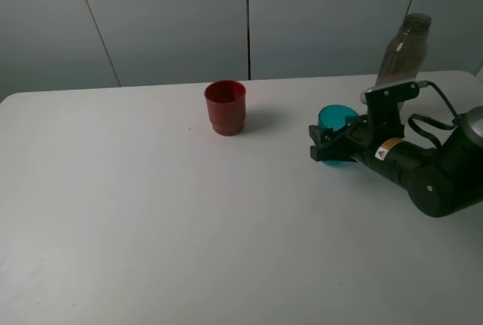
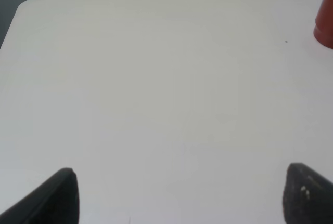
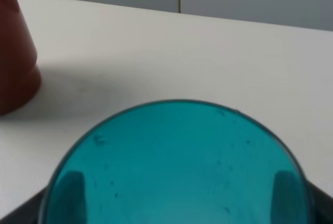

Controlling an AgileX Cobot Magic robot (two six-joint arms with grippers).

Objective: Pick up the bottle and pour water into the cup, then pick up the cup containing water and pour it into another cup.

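2 black fingers of the right gripper (image 1: 326, 146) straddled the translucent teal plastic tumbler (image 1: 336, 133) at the table's right; whether they gripped, I couldn't tell. Open, let go of it where it stands, and draw back away from the opaque red cup (image 1: 225, 107), right.

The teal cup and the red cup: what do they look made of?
The teal cup looks like smooth translucent plastic: the dark end effector fingers show through its wall. The red cup looks like opaque plastic, fairly matte, with a stepped, narrower base; nothing shows through. Both are judged by look only.
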